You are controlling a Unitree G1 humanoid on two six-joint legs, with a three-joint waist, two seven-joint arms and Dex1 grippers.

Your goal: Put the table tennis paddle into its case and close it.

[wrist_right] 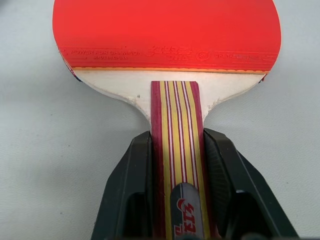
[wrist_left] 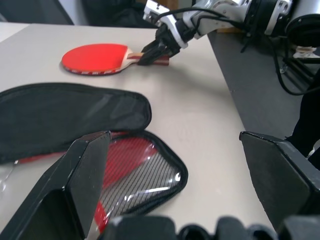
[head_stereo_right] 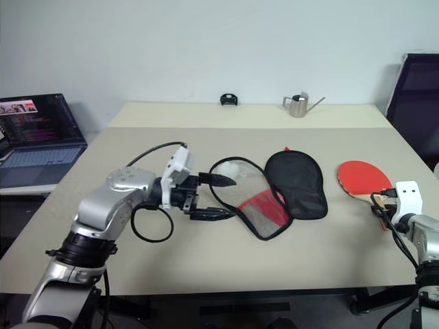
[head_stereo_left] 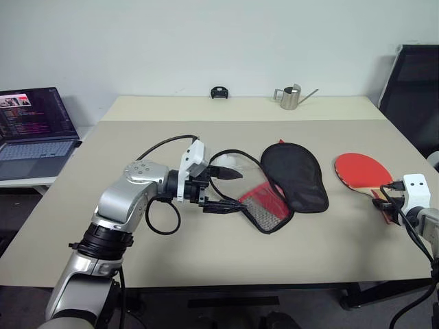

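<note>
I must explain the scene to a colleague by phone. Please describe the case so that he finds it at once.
On the beige table, look at the middle, in front of the left gripper. The case lies unzipped there: a black half and a red mesh half. Unlike the paddle, it is soft and has no handle.

On the beige rectangular table (head_stereo_left: 206,253) the soft paddle-shaped red-and-black fabric case (head_stereo_left: 291,181) lies opened near the middle, the red-faced wooden-handled table tennis paddle (head_stereo_left: 360,171) is held by the right gripper beside the right edge, and a small metal watering can (head_stereo_left: 291,97) stands at the far edge.
</note>
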